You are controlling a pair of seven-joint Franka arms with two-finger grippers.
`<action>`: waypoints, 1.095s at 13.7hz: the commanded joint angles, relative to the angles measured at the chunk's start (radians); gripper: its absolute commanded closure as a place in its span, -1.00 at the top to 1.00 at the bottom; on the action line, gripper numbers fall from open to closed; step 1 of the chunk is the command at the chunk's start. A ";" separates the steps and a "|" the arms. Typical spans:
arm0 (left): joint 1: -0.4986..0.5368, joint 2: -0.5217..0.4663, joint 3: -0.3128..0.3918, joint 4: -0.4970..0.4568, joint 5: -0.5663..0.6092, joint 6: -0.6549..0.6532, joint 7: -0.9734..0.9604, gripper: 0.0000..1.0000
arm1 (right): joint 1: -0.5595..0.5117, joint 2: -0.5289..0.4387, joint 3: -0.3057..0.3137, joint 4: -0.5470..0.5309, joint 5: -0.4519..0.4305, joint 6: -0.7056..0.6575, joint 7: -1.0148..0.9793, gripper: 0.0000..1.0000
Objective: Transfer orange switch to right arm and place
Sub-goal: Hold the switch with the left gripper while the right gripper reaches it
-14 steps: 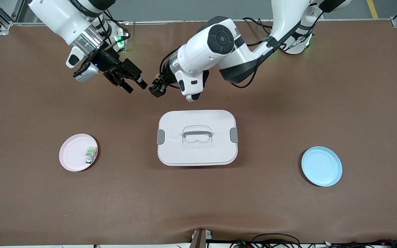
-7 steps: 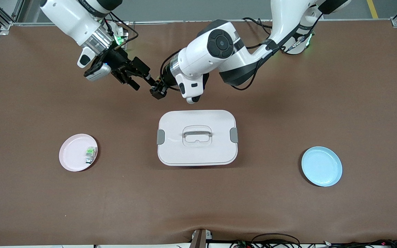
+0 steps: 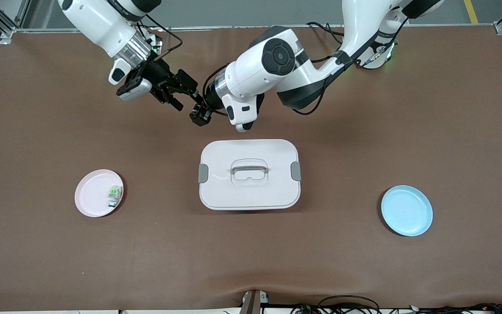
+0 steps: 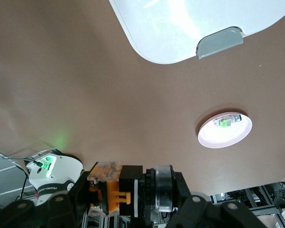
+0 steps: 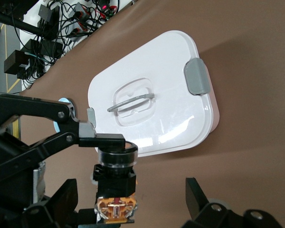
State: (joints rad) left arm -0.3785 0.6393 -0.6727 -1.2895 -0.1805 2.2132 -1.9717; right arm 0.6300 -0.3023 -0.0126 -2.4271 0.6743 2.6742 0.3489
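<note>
Front view: the brown table (image 3: 364,270) spreads under both my arms, and on it the white lidded box (image 3: 249,174) sits mid-table, grey latches at each end, a handle in the lid. My left arm (image 3: 303,65) comes down from its base, folds at the elbow and reaches toward the right arm's end, wrist turned sideways over bare table farther from the front camera than the box. My right arm (image 3: 103,26) slants in from its base to meet it, forearm angled down toward the middle.

The blue plate (image 3: 407,210) lies toward the left arm's end; the pink plate (image 3: 99,193) lies toward the right arm's end, with the small green-and-clear switch (image 3: 113,195) on it.

My left gripper (image 3: 200,114) hangs just beside my right gripper (image 3: 186,97), tip to tip. My left fingers are clamped on the orange switch (image 4: 128,191), which is up in the air between the two grippers, held across their pads. My right fingers (image 5: 195,190) stand apart, one on each side of the switch (image 5: 115,183), not touching it in the right wrist view.
</note>
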 commanded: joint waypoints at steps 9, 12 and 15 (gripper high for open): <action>-0.008 0.010 0.002 0.024 -0.019 -0.001 -0.007 -1.00 | 0.054 0.060 0.000 -0.013 0.024 0.081 -0.015 1.00; -0.008 0.010 0.004 0.024 -0.019 -0.001 -0.007 -1.00 | 0.059 0.060 -0.001 -0.012 0.024 0.079 -0.013 0.59; -0.008 0.010 0.004 0.024 -0.019 -0.001 -0.006 -1.00 | 0.060 0.060 -0.001 -0.004 0.024 0.070 0.004 -0.69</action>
State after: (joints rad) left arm -0.3800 0.6475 -0.6711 -1.2882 -0.1805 2.2131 -1.9717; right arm 0.6809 -0.2390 -0.0098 -2.4239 0.6767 2.7450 0.3496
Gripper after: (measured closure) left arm 0.278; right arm 0.220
